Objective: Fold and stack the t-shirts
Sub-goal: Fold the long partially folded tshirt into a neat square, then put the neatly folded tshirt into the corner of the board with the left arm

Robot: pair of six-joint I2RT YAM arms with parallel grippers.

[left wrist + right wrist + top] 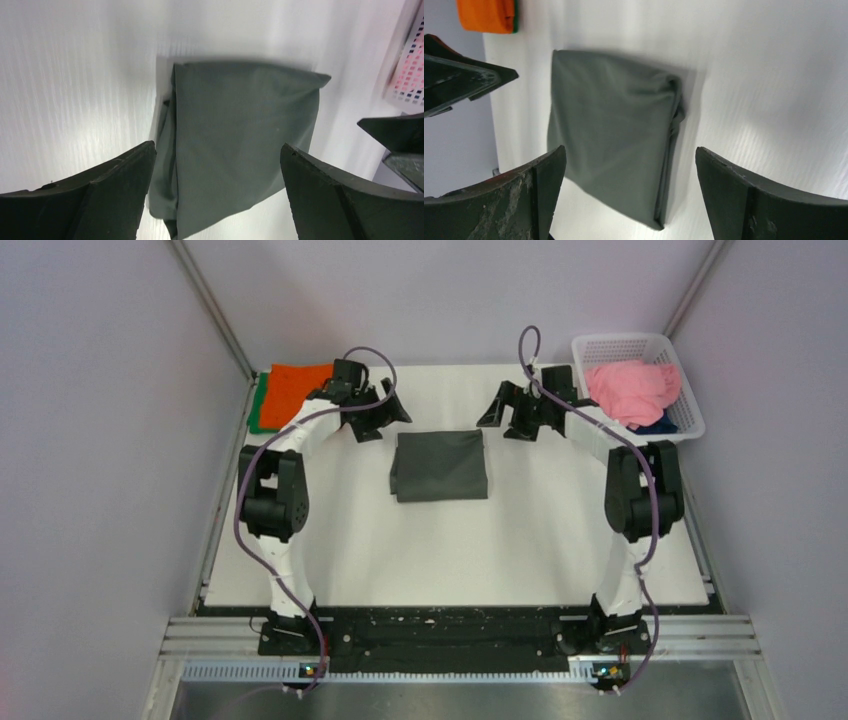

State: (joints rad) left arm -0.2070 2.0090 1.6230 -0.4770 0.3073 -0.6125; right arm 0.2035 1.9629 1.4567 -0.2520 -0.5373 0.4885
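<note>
Table (450, 550): white and flat, with both arm bases bolted at its 6 o'clock edge.

Basket (620, 341): white lattice plastic, sat at the table's 2 o'clock corner, partly over the edge.

Grey shirt (441, 466): folded into a neat, nearly square packet. It lay flat on the table just toward 12 o'clock from the centre, between the two arms. Nothing touched it. The wrist views showed bunched layers along one side of the fold.

Pink shirt (630, 390): crumpled and unfolded, filling most of the basket.

Orange shirt (297, 392): folded, at the table's 10 o'clock corner, on top of the green one.

Left gripper (372, 400): jaws spread wide and holding nothing. It hung above the table at 11 o'clock from the grey shirt, just beside the orange shirt's 3 o'clock edge. Its own camera looked down between the fingers onto the grey shirt, clear of the cloth.

Right gripper (525, 405): jaws likewise spread wide, with nothing in them. It hung at 1 o'clock from the grey shirt, near the basket's 9 o'clock wall. It faced the left gripper across the shirt's 12 o'clock edge, and its fingers were off the cloth.

Green shirt (259, 412): under the orange one, showing only as a strip along that stack's 8 o'clock side.

Navy shirt (658, 425): a dark blue patch at the pink shirt's 5 o'clock edge inside the basket. So little showed that it was probably a shirt, though I could not be sure.
</note>
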